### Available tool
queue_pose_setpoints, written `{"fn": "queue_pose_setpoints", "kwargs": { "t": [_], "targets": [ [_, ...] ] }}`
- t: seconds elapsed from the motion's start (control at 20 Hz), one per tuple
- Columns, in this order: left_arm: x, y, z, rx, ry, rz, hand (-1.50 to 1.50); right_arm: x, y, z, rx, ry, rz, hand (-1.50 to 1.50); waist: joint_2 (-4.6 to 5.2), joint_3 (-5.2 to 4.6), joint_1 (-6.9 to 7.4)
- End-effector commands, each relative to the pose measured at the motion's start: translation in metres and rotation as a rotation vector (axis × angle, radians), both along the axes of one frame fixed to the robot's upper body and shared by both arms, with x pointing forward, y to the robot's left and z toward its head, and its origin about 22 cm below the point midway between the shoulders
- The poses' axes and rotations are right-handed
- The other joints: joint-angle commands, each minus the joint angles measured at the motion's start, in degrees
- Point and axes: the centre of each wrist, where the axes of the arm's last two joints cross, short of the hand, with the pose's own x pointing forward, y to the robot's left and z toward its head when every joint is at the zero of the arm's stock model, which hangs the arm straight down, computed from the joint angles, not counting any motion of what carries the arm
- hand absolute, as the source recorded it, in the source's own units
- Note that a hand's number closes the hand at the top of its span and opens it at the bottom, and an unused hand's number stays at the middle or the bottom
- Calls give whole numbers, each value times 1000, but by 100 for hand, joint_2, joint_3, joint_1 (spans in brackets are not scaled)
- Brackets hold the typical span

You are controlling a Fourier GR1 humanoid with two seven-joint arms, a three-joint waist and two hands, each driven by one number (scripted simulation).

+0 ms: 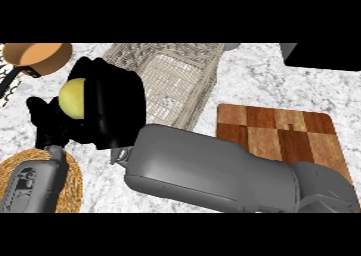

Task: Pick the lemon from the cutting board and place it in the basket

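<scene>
Lemon (74, 97), upper left of frame: enclosed by the curled fingers of my right robot hand (113, 107), off the cutting board (279, 135) and left of the wire basket (179, 80), not above it. Hazard, as I judge it: release here would land the fruit on the tabletop (286, 90), and the basket's rim could catch my knuckles. My left robot hand (44, 117) and a copper pan (39, 56) crowd the left; open room lies rightward.

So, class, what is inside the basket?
Only bare mesh shows inside the basket. Its left part is hidden behind the right hand, which is curled round the lemon.
</scene>
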Motion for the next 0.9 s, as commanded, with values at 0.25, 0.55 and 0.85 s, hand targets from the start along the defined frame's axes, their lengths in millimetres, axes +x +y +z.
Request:
{"fn": "queue_pose_setpoints", "kwargs": {
  "t": [0.25, 0.55, 0.85],
  "targets": [
    [-8, -16, -5, -8, 23, 6, 0, 24, 3, -18, -24, 132, -132, 150, 4, 11, -110],
    [-5, 21, -4, 8, -5, 19, 0, 41, -5, -26, 19, 150, -112, 150, 44, 12, -138],
    [-2, 7, 4, 0, 2, 15, 0, 58, -13, -28, 65, 168, -109, 150, 47, 16, -100]
  ]
}}
